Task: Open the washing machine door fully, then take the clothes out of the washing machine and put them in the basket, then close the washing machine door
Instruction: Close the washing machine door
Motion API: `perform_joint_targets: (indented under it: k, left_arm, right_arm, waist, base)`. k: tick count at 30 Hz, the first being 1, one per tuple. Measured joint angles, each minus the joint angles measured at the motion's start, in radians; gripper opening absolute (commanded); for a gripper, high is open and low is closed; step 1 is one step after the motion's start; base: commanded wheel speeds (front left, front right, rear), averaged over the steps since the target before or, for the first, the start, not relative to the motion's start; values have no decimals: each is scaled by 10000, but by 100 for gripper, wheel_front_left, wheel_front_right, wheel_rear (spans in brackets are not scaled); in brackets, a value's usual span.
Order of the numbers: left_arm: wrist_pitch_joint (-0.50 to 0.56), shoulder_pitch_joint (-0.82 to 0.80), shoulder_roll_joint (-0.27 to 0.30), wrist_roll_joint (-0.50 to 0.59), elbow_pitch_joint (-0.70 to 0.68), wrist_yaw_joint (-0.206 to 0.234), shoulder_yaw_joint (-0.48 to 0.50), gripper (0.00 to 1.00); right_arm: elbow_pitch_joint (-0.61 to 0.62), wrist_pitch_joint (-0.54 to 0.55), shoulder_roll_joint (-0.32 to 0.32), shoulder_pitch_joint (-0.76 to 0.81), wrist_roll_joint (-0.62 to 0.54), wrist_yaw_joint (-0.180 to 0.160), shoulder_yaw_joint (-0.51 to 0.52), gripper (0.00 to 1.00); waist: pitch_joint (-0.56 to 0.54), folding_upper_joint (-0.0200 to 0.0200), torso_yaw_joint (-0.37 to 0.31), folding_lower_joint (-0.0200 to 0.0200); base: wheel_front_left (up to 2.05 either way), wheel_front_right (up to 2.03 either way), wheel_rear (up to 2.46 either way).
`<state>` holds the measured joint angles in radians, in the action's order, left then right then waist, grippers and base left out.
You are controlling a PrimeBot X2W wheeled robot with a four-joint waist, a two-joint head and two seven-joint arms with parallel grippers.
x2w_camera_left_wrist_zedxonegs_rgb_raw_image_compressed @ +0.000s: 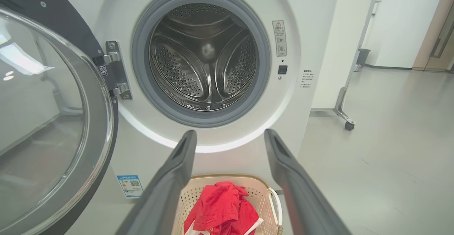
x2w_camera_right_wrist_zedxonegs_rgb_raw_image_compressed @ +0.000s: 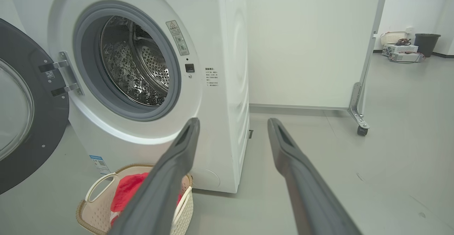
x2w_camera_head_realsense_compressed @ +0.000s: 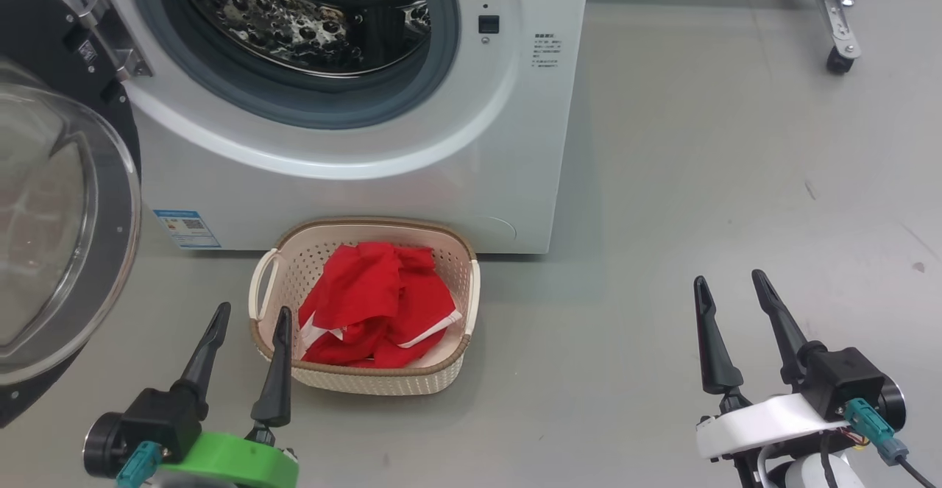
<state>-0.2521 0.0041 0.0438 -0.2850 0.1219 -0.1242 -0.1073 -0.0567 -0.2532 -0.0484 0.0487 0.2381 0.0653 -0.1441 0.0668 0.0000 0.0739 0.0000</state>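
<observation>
Left gripper [x2w_camera_head_realsense_compressed: 253, 308]: two long tapered black fingers [x2w_camera_head_realsense_compressed: 276, 370] on a black block housing [x2w_camera_head_realsense_compressed: 158, 418], with a bright green collar [x2w_camera_head_realsense_compressed: 228, 462] behind and a teal connector [x2w_camera_head_realsense_compressed: 138, 464] at the side. Right gripper [x2w_camera_head_realsense_compressed: 728, 277]: same black fingers and block, but a white collar [x2w_camera_head_realsense_compressed: 765, 422]; teal plug [x2w_camera_head_realsense_compressed: 874, 423] with black cable [x2w_camera_head_realsense_compressed: 916, 473], thin orange-red wires [x2w_camera_head_realsense_compressed: 854, 438] beneath. Up close in wrist views: matte dark grey finishes, shallow recessed slot [x2w_camera_left_wrist_zedxonegs_rgb_raw_image_compressed: 282, 150] near each tip.

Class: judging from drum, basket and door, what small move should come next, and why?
Probably swing the left gripper toward the washing machine door to start pushing it shut: the drum looks empty, the clothes lie in the basket, and the door stands open.
</observation>
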Motion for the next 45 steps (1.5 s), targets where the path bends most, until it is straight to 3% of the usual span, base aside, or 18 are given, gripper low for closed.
perform_joint_targets:
  k: [31,45]
  left_arm:
    - [0,17,-2,-19,15,146,186,100]
    - [0,167,0,249,-171,146,368,100]
  right_arm:
    - [-65,0,17,48,6,221,-487,100]
    - [-96,0,35,90,79,247,-631,100]
  waist:
    - [-359,0,3409,0]
    - [-577,0,4142,0]
  base:
    - [0,0,0]
    - [0,0,0]
